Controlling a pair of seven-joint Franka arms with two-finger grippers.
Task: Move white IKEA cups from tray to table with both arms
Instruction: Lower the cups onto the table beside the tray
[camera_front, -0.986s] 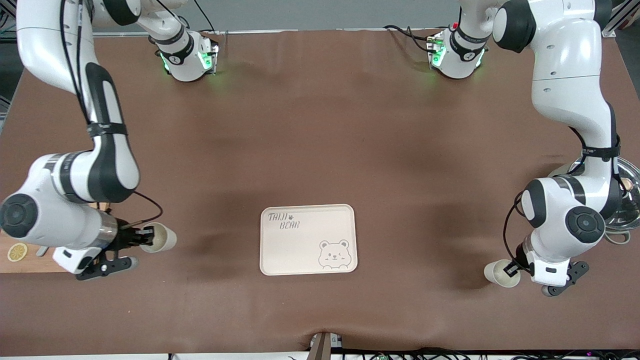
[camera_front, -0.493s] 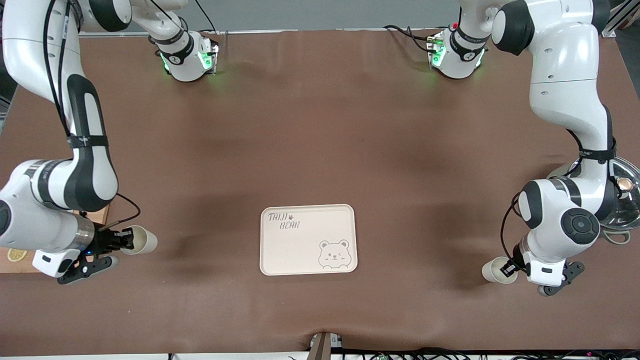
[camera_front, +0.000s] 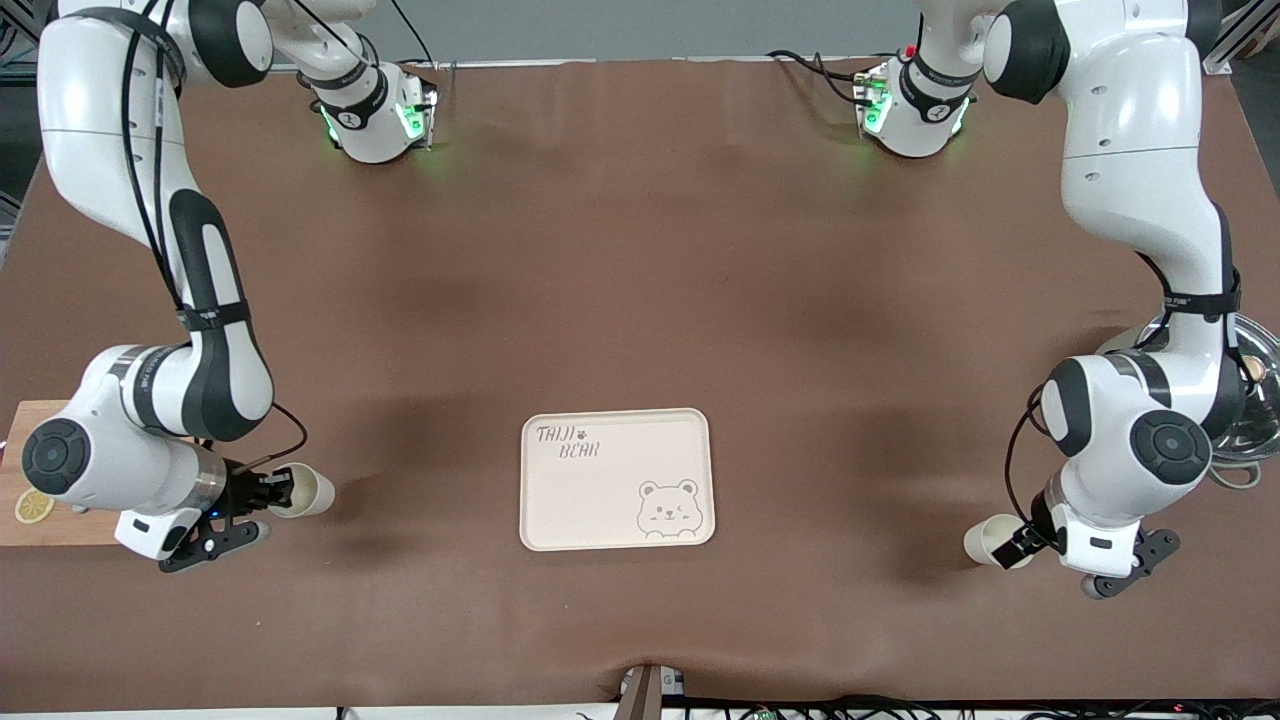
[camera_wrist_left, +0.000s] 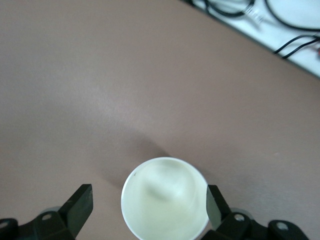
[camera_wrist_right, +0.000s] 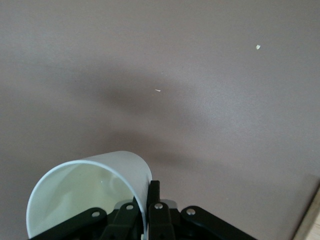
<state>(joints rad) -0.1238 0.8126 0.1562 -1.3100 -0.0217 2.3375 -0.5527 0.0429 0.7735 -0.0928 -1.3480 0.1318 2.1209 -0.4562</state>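
One white cup is held by its rim in my right gripper, low over the table toward the right arm's end. In the right wrist view the gripper is shut on the cup's wall. The second white cup is toward the left arm's end, at my left gripper. In the left wrist view this cup sits between the spread fingers of the gripper. One finger is at the cup's rim and the other stands apart from it. The cream bear-print tray lies between the two cups.
A wooden board with a lemon slice lies at the right arm's end. A metal bowl sits at the left arm's end, under the left arm. Cables lie along the table edge in the left wrist view.
The right gripper with its cup swung away from the tray, then came partly back toward it. The left arm shifted slightly; its cup stayed nearly in place.
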